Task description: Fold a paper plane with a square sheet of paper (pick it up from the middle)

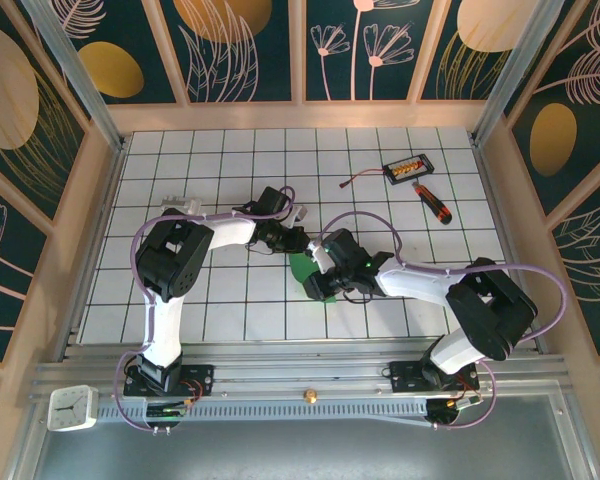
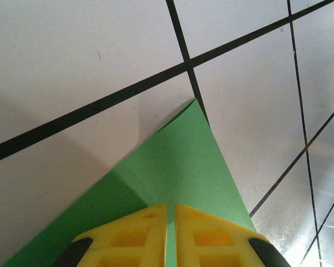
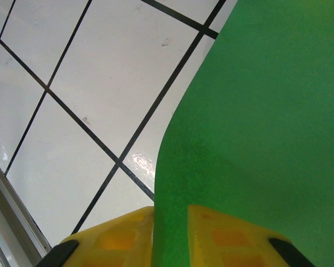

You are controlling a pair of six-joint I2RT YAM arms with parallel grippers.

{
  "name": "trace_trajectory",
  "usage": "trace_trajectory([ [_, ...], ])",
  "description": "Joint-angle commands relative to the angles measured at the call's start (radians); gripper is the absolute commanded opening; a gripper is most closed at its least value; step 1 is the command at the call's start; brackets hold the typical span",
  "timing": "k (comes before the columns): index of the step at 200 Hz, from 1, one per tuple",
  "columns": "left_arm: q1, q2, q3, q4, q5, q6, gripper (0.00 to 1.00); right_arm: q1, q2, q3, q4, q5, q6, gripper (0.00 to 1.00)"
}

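- Yellow pads (image 2: 133, 239) of L jaws, nearest in L wrist view: pressed almost together w/ a thin green sliver btwn them, so they pinch the green sheet of paper (image 2: 178, 167).
- Same view: sheet runs out from the pads to a pointed corner on the far side. Tip lies just beside a crossing of black grid lines, w/ a shadow on the tiles to the left of it.
- R wrist view: yellow pads (image 3: 228, 239) of R jaws are still apart, w/ the sheet btwn them. Sheet spreads away over the right half of the view, and its left edge curves.
- Top view: sheet sits approx mid-bench, a bit near of centre, btwn the two wrists. It's mostly hidden under the R wrist, so can't tell its outline.
- L arm (image 1: 180, 255) reaches in from near-left, R arm (image 1: 450, 290) from near-right; wrists meet over the sheet.
- Bench (image 1: 210, 170): white tiles w/ black grid lines.
- Far right of bench: black box w/ orange parts (image 1: 407, 167), thin cable (image 1: 360, 180) trailing left from it.
- Black-and-orange screwdriver (image 1: 435, 204) lies just near-right of the box, not touching it, well apart from the sheet.
- Small white clock (image 1: 70, 407) at near-left corner, off the tiles, on the metal rail.
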Motion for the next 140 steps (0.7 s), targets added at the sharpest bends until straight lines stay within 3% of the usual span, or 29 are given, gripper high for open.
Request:
trace_trajectory([
  [1, -0.009, 0.046, -0.006, -0.062, -0.012, 0.024, 0.12, -0.012, -0.019, -0.013, 0.037, -0.026, -0.013, 0.17],
  [35, -0.016, 0.056, 0.000, -0.062, 0.004, 0.038, 0.10, -0.030, -0.012, -0.003, 0.061, -0.064, -0.008, 0.05],
  [140, -0.047, 0.083, 0.037, -0.074, 0.011, 0.051, 0.11, -0.071, 0.011, -0.004, 0.061, -0.059, -0.025, 0.05],
])
